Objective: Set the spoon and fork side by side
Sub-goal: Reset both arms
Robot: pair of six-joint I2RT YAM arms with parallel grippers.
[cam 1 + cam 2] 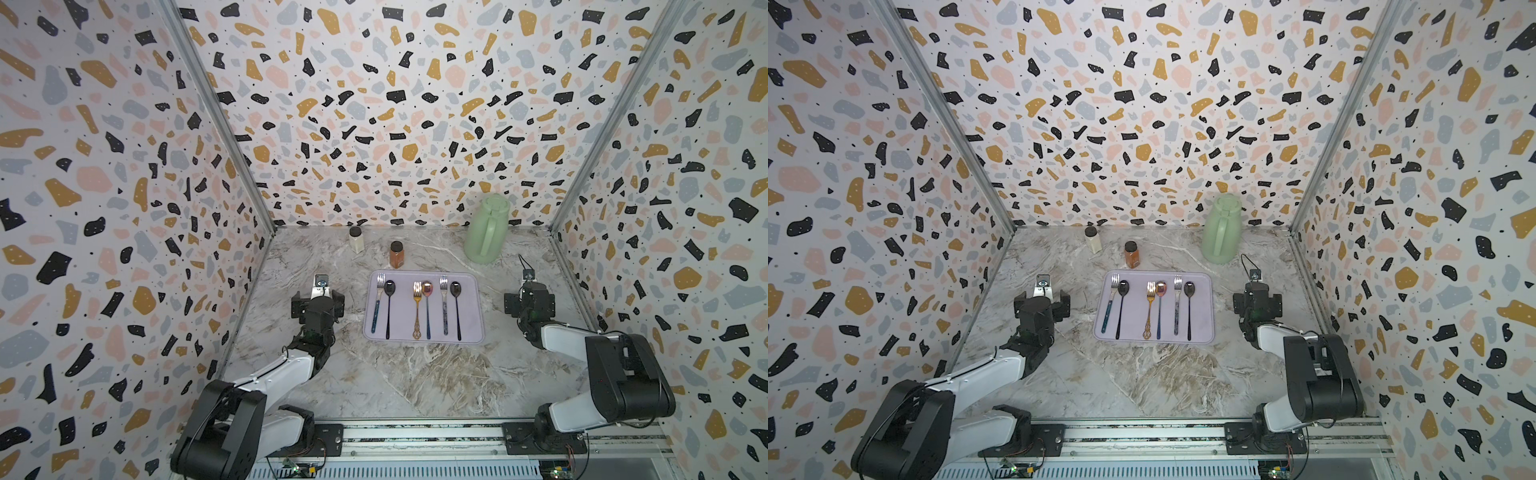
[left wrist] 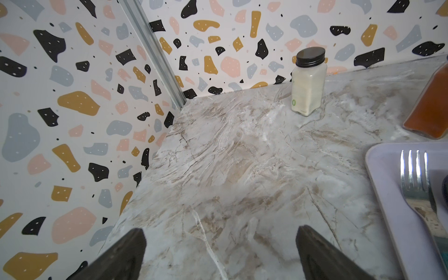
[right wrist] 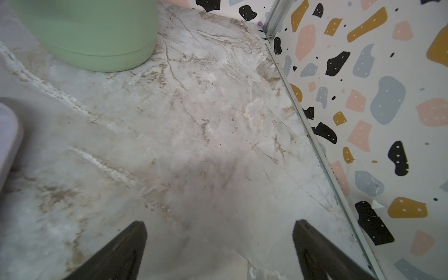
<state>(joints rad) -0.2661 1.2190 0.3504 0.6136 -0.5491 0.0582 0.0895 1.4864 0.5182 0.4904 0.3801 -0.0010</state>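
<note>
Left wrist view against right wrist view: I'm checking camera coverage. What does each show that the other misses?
Only the left wrist view shows the white jar, the orange jar and a fork. Only the right wrist view shows the green pitcher. Both show an edge of the lilac tray, the marble table and an open, empty gripper: left gripper, right gripper.

Quick count off my feed, in a top view. Three forks: a blue-handled fork [image 1: 377, 307], a gold fork [image 1: 417, 311], a dark-handled fork [image 1: 444, 309]. Three spoons: a black spoon [image 1: 389, 287], a pink spoon [image 1: 427, 288], a second black spoon [image 1: 455, 288]. One lilac tray [image 1: 472, 318]. Two jars: a white jar [image 1: 356, 241] and an orange jar [image 1: 397, 255]. One green jug [image 1: 486, 232].
</note>
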